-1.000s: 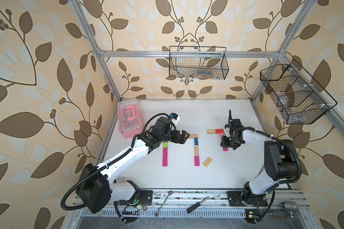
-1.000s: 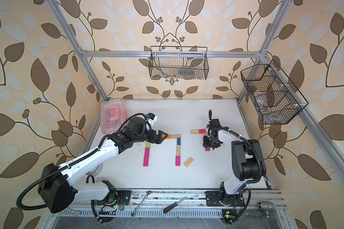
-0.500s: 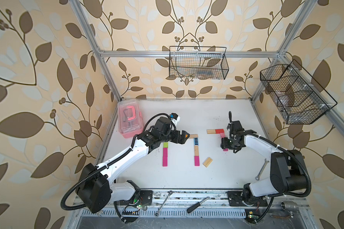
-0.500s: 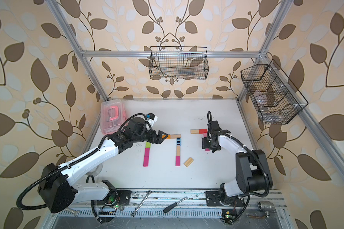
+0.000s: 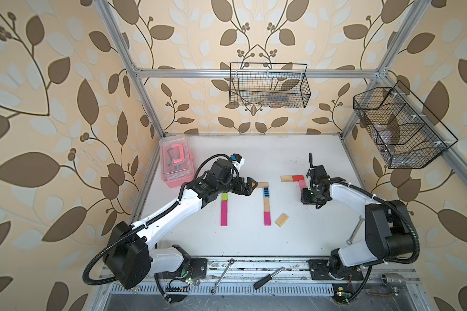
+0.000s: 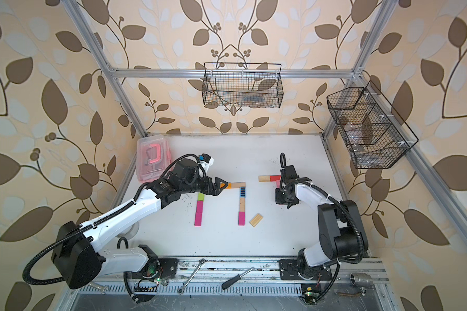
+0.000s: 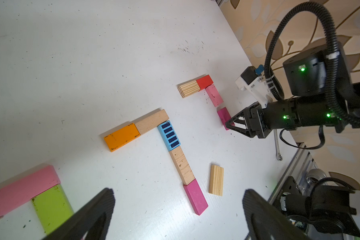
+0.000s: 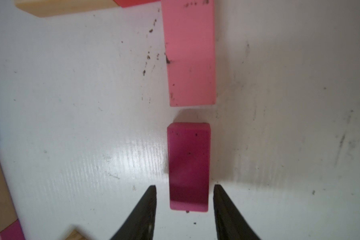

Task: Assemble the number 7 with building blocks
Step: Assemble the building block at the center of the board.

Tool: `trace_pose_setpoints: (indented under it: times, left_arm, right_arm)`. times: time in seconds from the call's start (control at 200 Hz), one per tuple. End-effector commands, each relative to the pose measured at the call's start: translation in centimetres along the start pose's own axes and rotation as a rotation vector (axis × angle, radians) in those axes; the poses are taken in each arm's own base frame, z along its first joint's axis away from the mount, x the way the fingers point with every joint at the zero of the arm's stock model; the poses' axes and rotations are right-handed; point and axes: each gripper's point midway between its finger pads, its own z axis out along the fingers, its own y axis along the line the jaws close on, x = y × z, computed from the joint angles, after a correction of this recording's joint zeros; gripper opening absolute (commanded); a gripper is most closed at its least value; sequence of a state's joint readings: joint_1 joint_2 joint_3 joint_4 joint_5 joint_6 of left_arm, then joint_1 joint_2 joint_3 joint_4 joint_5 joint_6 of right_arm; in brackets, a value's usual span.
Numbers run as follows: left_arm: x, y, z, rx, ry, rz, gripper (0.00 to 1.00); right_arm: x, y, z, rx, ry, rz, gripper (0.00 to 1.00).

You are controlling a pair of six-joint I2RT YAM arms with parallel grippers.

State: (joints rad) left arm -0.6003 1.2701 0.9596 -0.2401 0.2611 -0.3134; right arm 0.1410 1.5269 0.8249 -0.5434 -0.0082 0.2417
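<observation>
A white tabletop [image 5: 281,150] sits inside an aluminium frame, with leaf-patterned wallpaper on every wall and a pink plastic box [image 5: 176,164] in a far corner. Flat building blocks lie on it in three figure sevens.

The seven nearest the right arm has a top bar made of a plain wood block [image 7: 188,89] and a red block [image 7: 204,82]. A pink block [image 8: 190,54] hangs down from the red one as the start of the stem. A magenta block [image 8: 188,164] lies flat on the table in line with the pink one, with a thin strip of bare table between them.

The right gripper [image 8: 185,186] is low over the magenta block. Its jaws stand on either side of the near end, and a sliver of table shows at each side, so they appear released rather than clamped. The left gripper [image 7: 178,193] hovers by the middle seven, near its orange block [image 7: 122,137], spread wide and holding nothing.

The step in hand looks like seating the magenta block as the stem's second piece. The next move probably calls for nudging it up against the pink block, or lifting straight off without knocking it askew. A loose wood block [image 7: 216,180] near the middle seven's foot could lengthen the stem.
</observation>
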Motion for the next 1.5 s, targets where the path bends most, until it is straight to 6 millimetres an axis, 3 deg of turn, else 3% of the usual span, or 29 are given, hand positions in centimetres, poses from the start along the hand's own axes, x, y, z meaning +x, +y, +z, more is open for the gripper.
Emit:
trace_pose_setpoints:
  times: [0.0,0.405,1.495]
  left_arm:
    - [-1.7,-0.6,-0.8,0.02,-0.041,0.018,0.99]
    - [-1.7,-0.4,-0.7,0.013,-0.039,0.016,0.99]
    - [-1.3,0.1,-0.5,-0.004,-0.035,0.021,0.99]
  right_arm:
    - [0.5,0.0,0.7,-0.011,0.02,-0.015,0.45]
    - [-0.1,-0.6,0.9,0.009,0.029,-0.04,0.31]
    - [-0.8,-0.5,1.3,-0.028,0.055,-0.084,0.35]
